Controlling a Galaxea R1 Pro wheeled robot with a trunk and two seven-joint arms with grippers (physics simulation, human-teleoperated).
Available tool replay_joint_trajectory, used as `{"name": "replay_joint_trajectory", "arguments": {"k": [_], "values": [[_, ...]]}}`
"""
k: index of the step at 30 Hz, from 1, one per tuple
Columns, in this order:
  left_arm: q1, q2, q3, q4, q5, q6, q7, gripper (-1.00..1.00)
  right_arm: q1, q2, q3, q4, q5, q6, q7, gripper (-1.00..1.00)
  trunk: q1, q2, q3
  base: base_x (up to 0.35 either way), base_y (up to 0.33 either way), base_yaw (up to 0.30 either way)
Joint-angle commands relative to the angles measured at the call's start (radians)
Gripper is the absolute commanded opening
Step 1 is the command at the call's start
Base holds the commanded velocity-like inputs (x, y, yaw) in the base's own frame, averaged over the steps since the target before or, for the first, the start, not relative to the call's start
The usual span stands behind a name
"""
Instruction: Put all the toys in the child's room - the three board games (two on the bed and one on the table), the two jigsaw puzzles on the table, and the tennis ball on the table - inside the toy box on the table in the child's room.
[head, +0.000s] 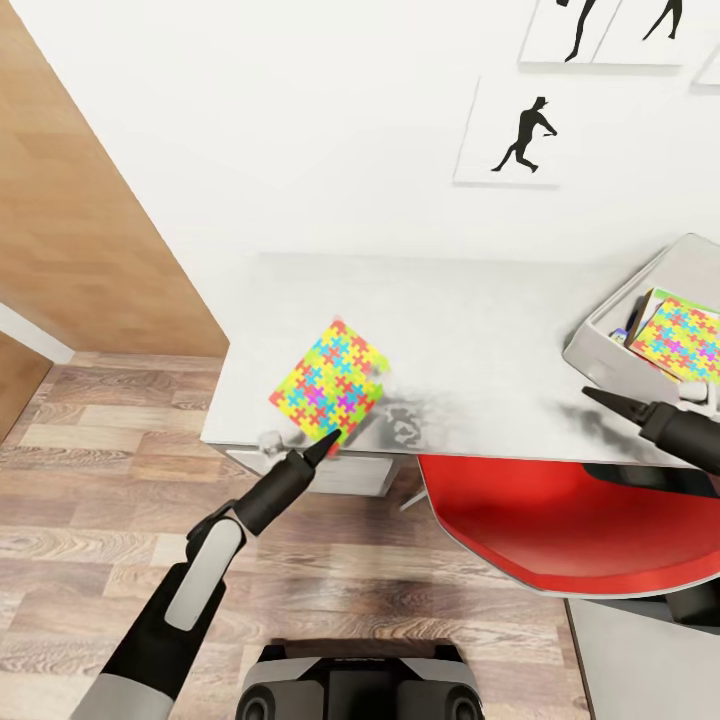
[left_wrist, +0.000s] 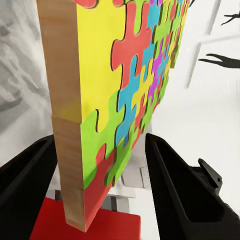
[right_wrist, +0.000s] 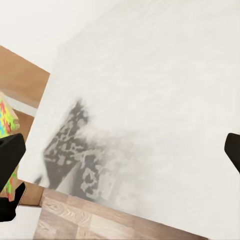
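Left gripper (head: 326, 443) — clamped on jigsaw puzzle (head: 330, 388)

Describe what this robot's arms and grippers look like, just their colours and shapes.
Each arm is a glossy black tube; the left arm carries a light-grey panel along its forearm and a white joint near the base. The left gripper and right gripper taper to slim black pointed fingers. Up close the fingers are blocky matt black. No cables or markings show.

Child's room; puzzles (head: 328, 387), baseball prints (head: 524, 132)
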Motion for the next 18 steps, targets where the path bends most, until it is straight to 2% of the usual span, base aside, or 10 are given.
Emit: {"name": "replay_joint_trajectory", "arguments": {"k": [1,8,12,13,18], "values": [[0.000,0.000,0.000,-0.001,0.008,0.008,0.002,-1.00,-0.001,0.000,-0.001,0.000,0.002,0.006,0.004,1.00,0.001,-0.001,-0.001,0.000,0.000,0.000],[0.009,-0.002,-0.008,-0.066,0.010,0.021,0.044,-1.00,0.004,-0.001,-0.002,0.000,0.002,0.007,0.034,1.00,0.001,-0.001,-0.001,0.000,0.000,0.000],[0.011,-0.007,-0.038,-0.105,0.014,0.027,0.128,-1.00,0.005,-0.001,-0.002,0.000,0.002,0.007,0.043,1.00,0.001,-0.001,-0.001,0.000,0.000,0.000],[0.011,-0.007,-0.038,-0.105,0.014,0.027,0.128,-1.00,0.005,-0.001,-0.002,0.000,0.002,0.007,0.043,1.00,0.001,-0.001,-0.001,0.000,0.000,0.000],[0.010,-0.021,-0.059,-0.124,0.033,0.033,0.207,-1.00,0.005,0.000,-0.002,0.000,0.002,0.007,0.047,1.00,0.001,-0.001,-0.001,0.000,0.000,0.000]]}}
